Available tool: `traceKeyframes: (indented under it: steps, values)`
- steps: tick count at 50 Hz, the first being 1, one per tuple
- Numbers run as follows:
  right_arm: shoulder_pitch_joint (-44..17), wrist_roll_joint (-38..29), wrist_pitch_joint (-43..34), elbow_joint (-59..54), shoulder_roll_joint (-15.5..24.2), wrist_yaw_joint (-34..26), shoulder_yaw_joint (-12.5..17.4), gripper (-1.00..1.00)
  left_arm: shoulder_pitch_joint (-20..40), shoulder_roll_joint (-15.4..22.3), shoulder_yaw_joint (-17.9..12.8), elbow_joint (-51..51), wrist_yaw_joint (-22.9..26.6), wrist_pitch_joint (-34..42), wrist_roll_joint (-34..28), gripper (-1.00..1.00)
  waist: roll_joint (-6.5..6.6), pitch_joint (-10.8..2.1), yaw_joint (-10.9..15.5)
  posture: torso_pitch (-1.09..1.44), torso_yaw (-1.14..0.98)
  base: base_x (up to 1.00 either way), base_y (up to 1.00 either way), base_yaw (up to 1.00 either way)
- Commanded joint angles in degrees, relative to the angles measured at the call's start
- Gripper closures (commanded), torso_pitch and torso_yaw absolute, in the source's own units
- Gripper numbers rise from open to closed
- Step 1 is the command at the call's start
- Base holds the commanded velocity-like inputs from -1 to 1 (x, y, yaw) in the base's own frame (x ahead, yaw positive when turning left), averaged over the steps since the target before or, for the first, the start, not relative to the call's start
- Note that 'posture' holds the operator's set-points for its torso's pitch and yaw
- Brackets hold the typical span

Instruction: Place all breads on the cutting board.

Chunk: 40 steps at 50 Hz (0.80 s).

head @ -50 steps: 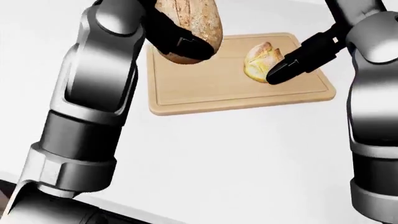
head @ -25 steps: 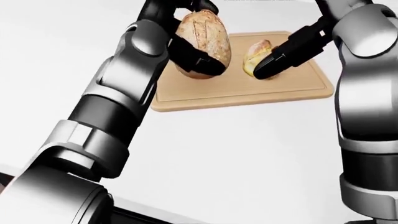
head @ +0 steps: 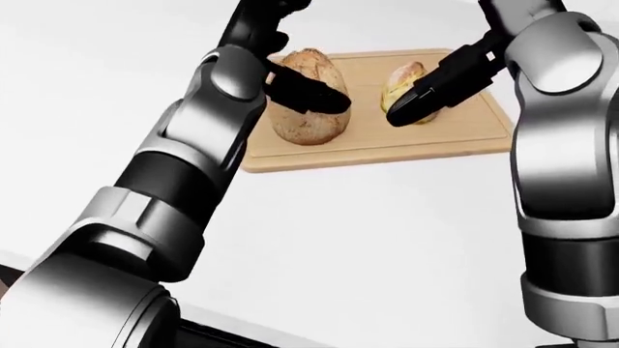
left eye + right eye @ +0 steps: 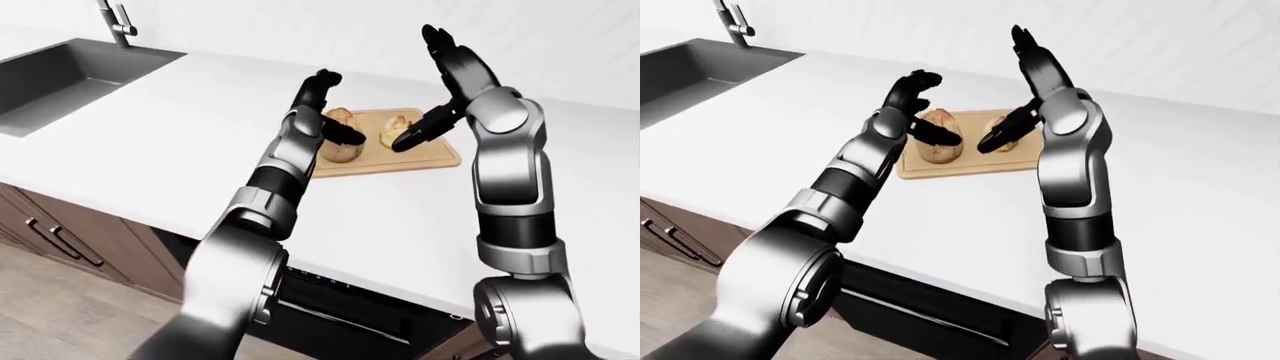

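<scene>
**Two breads on the board, both hands spread**

No brand, label or readable writing shows on any item.

The rectangular light wooden cutting board (image 3: 464, 141) with a routed edge groove lies flat on the white desk (image 3: 387, 246). On it rests the large oval brown crusty bread loaf (image 3: 311, 109), at the board's left part in the head view. The smaller pale yellow bread roll (image 3: 403, 83) lies to its right, apart from the loaf, also on the board.

The left hand (image 4: 912, 94) stands above the loaf with its black fingers spread; one finger (image 3: 308, 93) crosses over the loaf's top, and contact cannot be told. The right hand (image 4: 450, 60) is raised with fingers spread; one black finger (image 3: 435, 90) covers part of the roll.

The grey left forearm hides the board's left edge in the head view.

Other items: a grey sink basin (image 4: 50, 82) with metal tap (image 4: 118, 21) at upper left of the left-eye view; brown wooden cabinet fronts (image 4: 60, 240) below the desk
</scene>
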State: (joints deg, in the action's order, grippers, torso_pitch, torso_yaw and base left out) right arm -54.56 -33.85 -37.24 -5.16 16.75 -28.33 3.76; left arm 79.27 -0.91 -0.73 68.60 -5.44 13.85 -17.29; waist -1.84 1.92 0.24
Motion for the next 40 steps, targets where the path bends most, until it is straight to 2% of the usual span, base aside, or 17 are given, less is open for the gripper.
traceKeyframes:
  steps: [1, 2, 7, 11, 15, 18, 23, 26, 33, 35, 40]
  values:
    - [-2.0, -0.4, 1.2, 1.9, 0.6, 0.5, 0.6, -1.00, 3.1, 0.8, -0.3, -2.0, -0.7, -2.1, -0.3, -0.91, -0.20, -1.97, 0.0, 0.00, 0.00, 0.00, 0.00, 0.00]
    - [-2.1, -0.4, 1.3, 1.9, 0.7, 0.5, 0.6, -1.00, 3.4, 0.9, -0.4, -1.8, -0.8, -2.2, -0.3, -1.00, -0.19, -1.96, 0.0, 0.00, 0.00, 0.00, 0.00, 0.00]
    - [-1.2, -0.8, -0.1, 4.7, 1.3, -1.1, 1.0, -1.00, 3.4, 1.7, -0.6, -4.4, 0.4, -1.1, 0.1, -1.00, -0.14, -1.91, 0.1, 0.00, 0.00, 0.00, 0.00, 0.00]
    - [-0.7, -0.9, -3.2, 9.2, 2.9, -3.7, 2.2, -1.00, 1.5, 3.7, -0.8, -12.9, 3.2, 3.4, 1.1, -1.00, -0.07, -1.79, 0.1, 0.00, 0.00, 0.00, 0.00, 0.00]
    - [0.8, -1.0, -6.5, 15.0, 5.3, -6.8, 3.7, -1.00, -4.3, 6.4, -1.0, -29.6, 7.5, 12.4, 2.2, -1.00, 0.20, -1.48, 0.0, 0.00, 0.00, 0.00, 0.00, 0.00]
    - [2.0, -0.6, -9.4, 20.0, 7.1, -8.8, 5.1, -1.00, -11.6, 8.0, -0.5, -47.6, 11.6, 21.6, 1.8, -1.00, 0.47, -1.19, -0.2, 0.00, 0.00, 0.00, 0.00, 0.00]
    - [5.6, 0.6, -15.0, 30.2, 9.7, -10.8, 7.7, -1.00, -21.1, 10.4, -1.7, -74.3, 17.2, 35.1, 1.2, -1.00, 0.78, -0.82, -0.2, 0.00, 0.00, 0.00, 0.00, 0.00]
    - [6.6, 1.5, -20.3, 37.2, 12.5, -12.6, 10.4, -1.00, -25.6, 12.2, -3.2, -87.7, 19.3, 41.9, 1.7, -1.00, 0.81, -0.63, -0.2, 0.00, 0.00, 0.00, 0.00, 0.00]
    - [13.7, 7.4, -26.3, 47.7, 18.1, -13.0, 17.7, -1.00, -33.3, 15.5, -6.3, -103.9, 21.2, 48.8, 3.1, -1.00, 0.70, -0.10, 0.0, 0.00, 0.00, 0.00, 0.00, 0.00]
    - [15.4, 9.6, -27.6, 49.2, 20.1, -12.8, 20.4, -1.00, -34.3, 16.7, -7.4, -107.2, 21.7, 51.0, 3.8, -1.00, 0.60, -0.12, 0.0, 0.00, 0.00, 0.00, 0.00, 0.00]
    - [19.6, 16.2, -30.4, 52.3, 26.4, -13.1, 29.6, -1.00, -37.3, 19.2, -11.6, -112.1, 21.6, 53.0, 6.8, -1.00, 0.37, 0.00, 0.2, 0.00, 0.00, 0.00, 0.00, 0.00]
